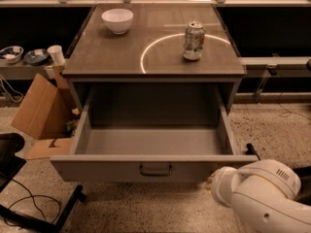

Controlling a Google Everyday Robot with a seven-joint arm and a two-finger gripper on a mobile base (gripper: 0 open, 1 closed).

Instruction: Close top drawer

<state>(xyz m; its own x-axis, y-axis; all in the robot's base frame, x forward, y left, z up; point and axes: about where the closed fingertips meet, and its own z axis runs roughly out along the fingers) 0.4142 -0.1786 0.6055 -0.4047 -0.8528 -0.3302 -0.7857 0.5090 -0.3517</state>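
— Count of things?
— One top drawer [97, 169], one dark loop handle [155, 170] at the centre of its front. One white bowl [117, 20] and one drink can [194, 41], upright, both on the cabinet top [107, 57], well apart. One white arm [267, 195]. One cardboard box [41, 108], one pale cup [56, 55], two small dishes [10, 53].

— And the drawer against the gripper?
— Pulled far out of the cabinet toward the camera, front panel low in view. Gripper [217, 182] at the arm's rounded end, low right, just beside the front panel's right lower corner and to the right of the handle. Touching or not: unclear.

— Spread or closed? Anything held?
— Impossible to make out; mostly hidden by the arm's own white casing.

— Surface and room?
— Grey-brown top with a bright ring [146, 57] of light, the can inside its arc, the bowl outside at the back left. Speckled stone floor [272, 130]. Box open on the floor left of the cabinet, cup and dishes on a low shelf behind. Black cables [29, 203] at the lower left.
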